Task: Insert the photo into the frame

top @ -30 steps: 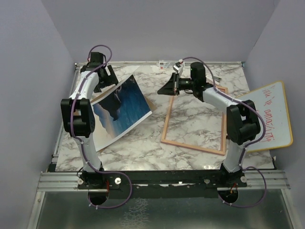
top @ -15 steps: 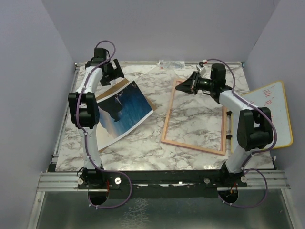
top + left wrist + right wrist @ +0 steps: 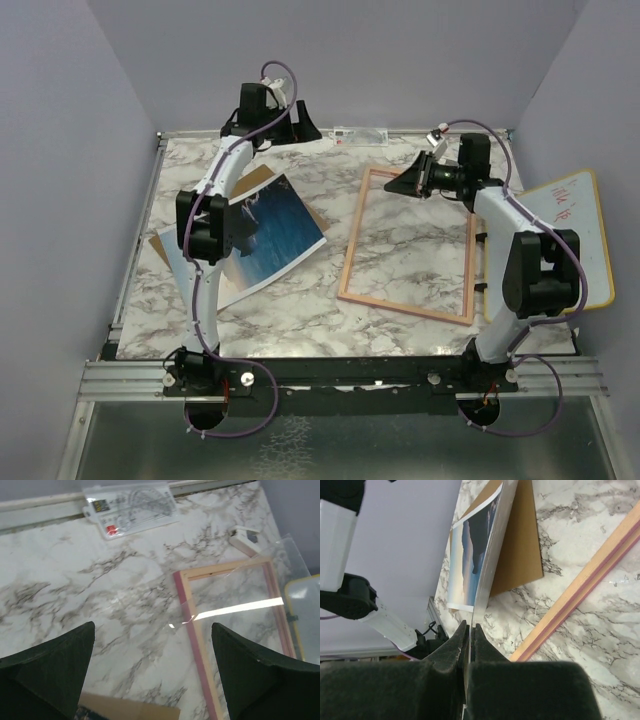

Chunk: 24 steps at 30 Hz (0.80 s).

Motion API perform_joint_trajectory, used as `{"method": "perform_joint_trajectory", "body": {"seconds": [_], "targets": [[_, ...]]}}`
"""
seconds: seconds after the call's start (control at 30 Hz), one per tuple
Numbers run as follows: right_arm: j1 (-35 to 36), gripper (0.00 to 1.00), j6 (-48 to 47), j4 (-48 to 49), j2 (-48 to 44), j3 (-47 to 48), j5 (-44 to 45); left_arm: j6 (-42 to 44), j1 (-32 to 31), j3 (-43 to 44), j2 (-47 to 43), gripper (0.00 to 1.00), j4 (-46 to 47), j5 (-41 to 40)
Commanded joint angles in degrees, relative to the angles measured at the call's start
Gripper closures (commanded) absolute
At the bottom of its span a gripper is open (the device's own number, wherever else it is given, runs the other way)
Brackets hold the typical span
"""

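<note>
The photo (image 3: pixel 272 225) is seen lying face up on the left half of the table (image 3: pixel 300 300), turned at an angle. It rests on a brown board (image 3: pixel 258 180), whose far corner shows beyond the photo's far edge. Part of the photo is hidden by the left arm, which reaches over it towards the far edge.

The frame (image 3: pixel 404 303) is laid flat, right of centre and well apart from the photo, with bare marble between them. Marble is also seen through its opening. In the left wrist view its rails are shown as light wood with a pink outer side.

The left gripper (image 3: pixel 152 625) is held wide open and empty above the far part of the table, between the board and a clear packet of drawing tools (image 3: pixel 132 507) at the far edge.

The right gripper (image 3: pixel 469 630) is closed tight on a thin clear pane (image 3: pixel 235 609). It is placed near the frame's far left corner. In the right wrist view the pane is seen edge-on, running away from the fingertips. In the left wrist view the pane is seen over the far part of the frame, tilted, with a bright streak of glare across it and one corner past the frame's far right corner.

A small white block (image 3: pixel 245 534) lies on the table just beyond the frame's far rail. A whiteboard (image 3: pixel 570 235) with red writing is found just beside the frame on the right.
</note>
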Motion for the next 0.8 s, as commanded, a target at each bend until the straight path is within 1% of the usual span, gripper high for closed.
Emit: {"method": "perform_joint_trajectory", "body": {"seconds": [0.0,0.07,0.17,0.23,0.3,0.33,0.43,0.67,0.77], "targets": [[-0.9,0.99,-5.3,-4.5,-1.0,4.3,-4.3,-3.1,-0.5,4.6,6.7,0.01,14.1,12.1],[-1.0,0.99,-5.5,-4.6,-1.3,4.6,-4.7,-7.2,-0.6,6.1,10.4,0.01,18.6,16.5],[-1.1,0.99,-5.2,-4.9,-1.9,4.9,-4.6,-14.5,-0.9,5.3,13.1,0.01,27.7,23.8],[-1.1,0.99,-5.1,-5.2,-1.8,5.2,-4.4,-21.3,-1.0,2.5,13.4,0.01,37.6,29.6],[-1.2,1.0,-5.0,-5.6,-1.4,5.9,-4.2,-30.2,-1.2,0.9,13.9,0.02,49.3,35.9],[-1.3,0.99,-5.0,-5.9,-1.1,6.3,-4.1,-32.5,-1.4,1.3,14.3,0.02,52.0,38.0],[-1.4,0.99,-4.6,-5.9,-0.3,7.3,-4.0,-34.1,-1.7,3.0,15.2,0.02,53.4,41.5],[-1.5,0.99,-4.7,-6.9,0.6,9.3,-5.0,-38.0,-2.4,4.4,17.2,0.02,56.7,46.0],[-1.5,0.99,-4.9,-7.1,0.9,9.9,-6.0,-38.5,-3.0,4.2,16.9,0.07,58.1,48.3]]}}
